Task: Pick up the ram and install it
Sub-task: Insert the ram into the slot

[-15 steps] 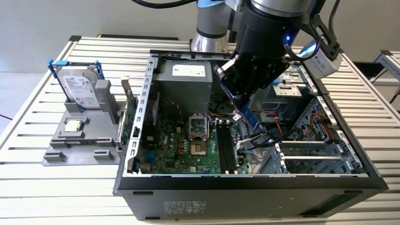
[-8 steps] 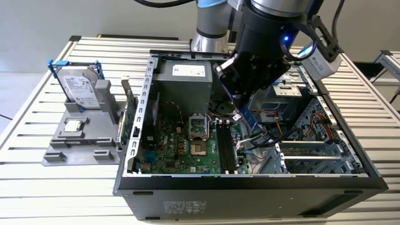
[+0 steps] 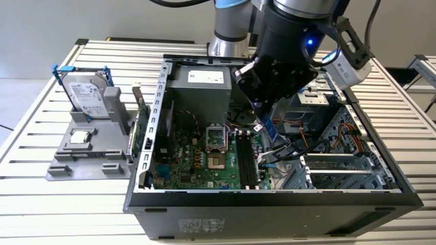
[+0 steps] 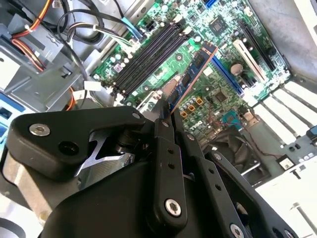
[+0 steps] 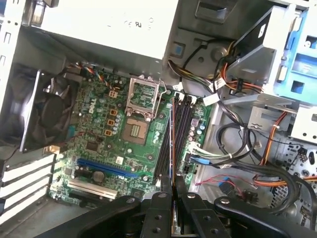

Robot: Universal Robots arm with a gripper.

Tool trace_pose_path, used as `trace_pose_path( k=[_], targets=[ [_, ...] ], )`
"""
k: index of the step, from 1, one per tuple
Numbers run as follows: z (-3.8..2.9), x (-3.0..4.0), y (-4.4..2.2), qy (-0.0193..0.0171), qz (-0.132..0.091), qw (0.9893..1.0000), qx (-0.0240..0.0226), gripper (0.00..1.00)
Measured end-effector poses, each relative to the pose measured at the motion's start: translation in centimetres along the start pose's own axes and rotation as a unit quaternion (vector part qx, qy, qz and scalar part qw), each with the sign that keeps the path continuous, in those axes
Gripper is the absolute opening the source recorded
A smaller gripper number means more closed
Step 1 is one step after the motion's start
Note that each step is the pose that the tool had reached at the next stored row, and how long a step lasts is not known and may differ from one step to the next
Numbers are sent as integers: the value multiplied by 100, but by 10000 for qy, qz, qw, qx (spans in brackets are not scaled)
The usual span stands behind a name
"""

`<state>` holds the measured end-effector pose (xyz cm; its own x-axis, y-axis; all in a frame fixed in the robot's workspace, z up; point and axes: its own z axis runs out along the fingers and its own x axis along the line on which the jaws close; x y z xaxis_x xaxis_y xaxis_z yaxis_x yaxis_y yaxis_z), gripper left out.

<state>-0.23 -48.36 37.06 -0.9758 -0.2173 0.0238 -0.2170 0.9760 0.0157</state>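
Room's clear above the black slots (image 5: 181, 129) under my gripper (image 5: 172, 186) w/ the ram (image 5: 172, 148). Cable bundle (image 5: 233, 144) crowds one side, CPU socket (image 5: 141, 111) the other.

**Lots of matt black and bare metal**

The ram (image 4: 190, 78) is a dull blue-green board with matt black chips. The gripper (image 4: 168, 110) looks like matt black metal with shiny screws. Green motherboard (image 5: 94, 129), slightly glossy. The case (image 3: 272, 214) is grey sheet metal, the table (image 3: 41, 204) pale ribbed metal.

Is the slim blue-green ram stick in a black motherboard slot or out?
Out. The gripper holds the ram above the black slots, which lie empty.
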Motion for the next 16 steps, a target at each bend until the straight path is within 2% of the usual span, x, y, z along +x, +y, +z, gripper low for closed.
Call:
trace_pose_path(
  k=[7,16],
  targets=[
    [0,0,0,-3,220,9998,-5,0],
    [10,-3,-1,-4,223,9998,-6,0]
  ],
)
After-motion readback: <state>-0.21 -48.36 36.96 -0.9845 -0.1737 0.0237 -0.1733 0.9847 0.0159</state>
